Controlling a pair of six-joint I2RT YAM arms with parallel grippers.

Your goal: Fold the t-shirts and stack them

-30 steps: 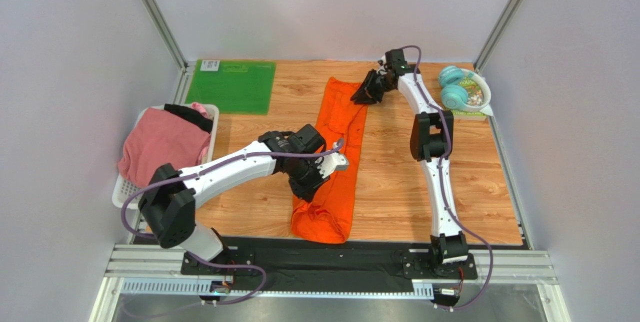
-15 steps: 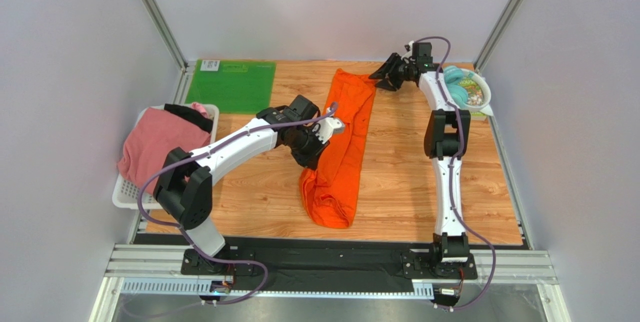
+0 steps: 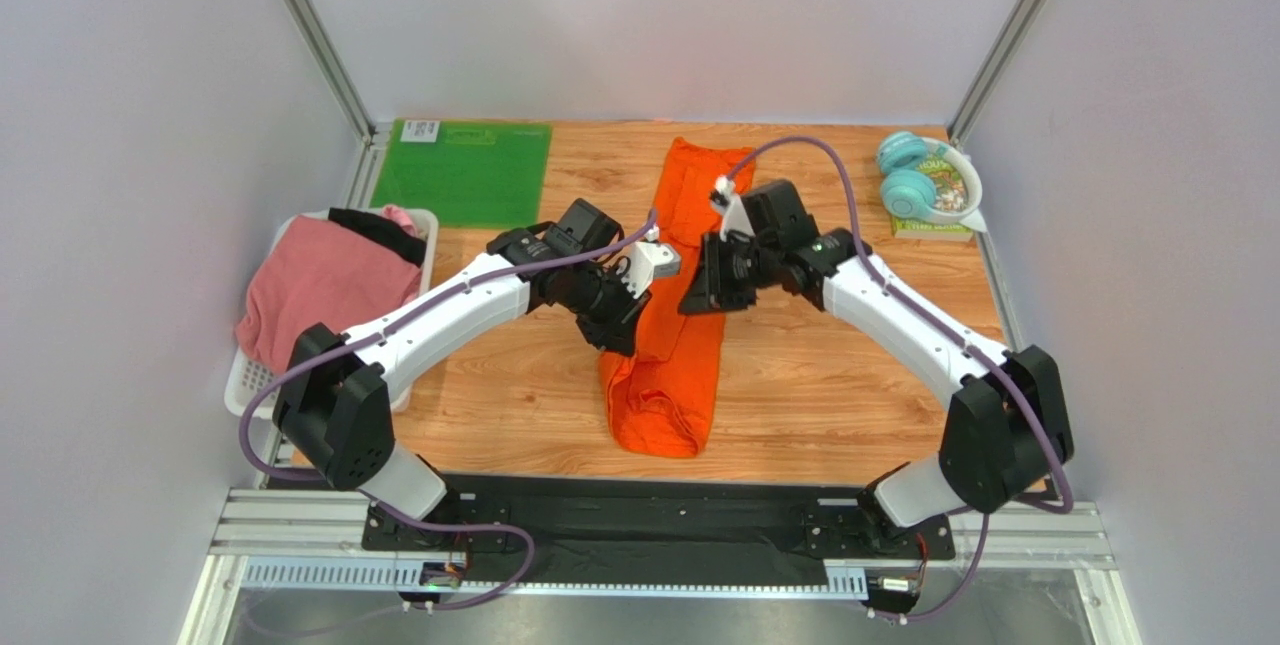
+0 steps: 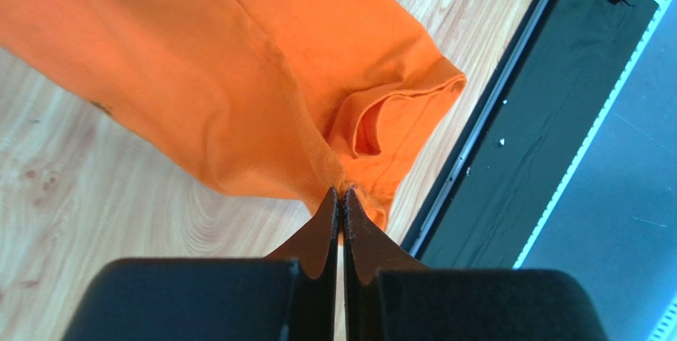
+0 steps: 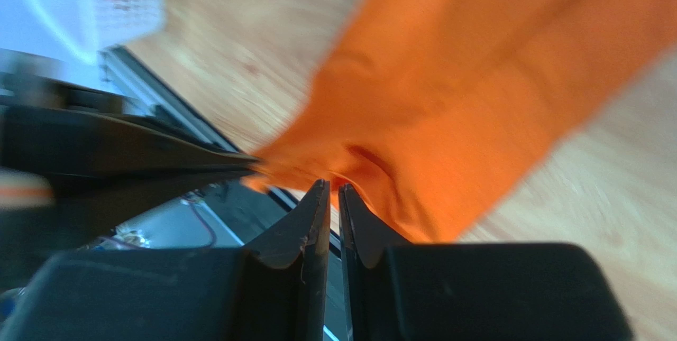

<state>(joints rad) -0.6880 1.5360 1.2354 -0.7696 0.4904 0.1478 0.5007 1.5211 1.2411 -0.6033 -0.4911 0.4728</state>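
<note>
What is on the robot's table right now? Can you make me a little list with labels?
orange t-shirt: lying long and bunched, mid-table
left hand: shut, pinching the orange t-shirt
right hand: at the shirt's edge, grip unclear
basket: holds pink t-shirt and black t-shirt
green mat: flat, far left

So the bright orange t-shirt point(image 3: 664, 398) is bunched into a long narrow strip running far-to-near down the wooden table point(image 3: 812, 375), rumpled at its near end. The dusty pink t-shirt point(image 3: 323, 285) is draped over the white basket point(image 3: 248, 375) on the left, with the black t-shirt point(image 3: 383, 233) at its far side.
</note>
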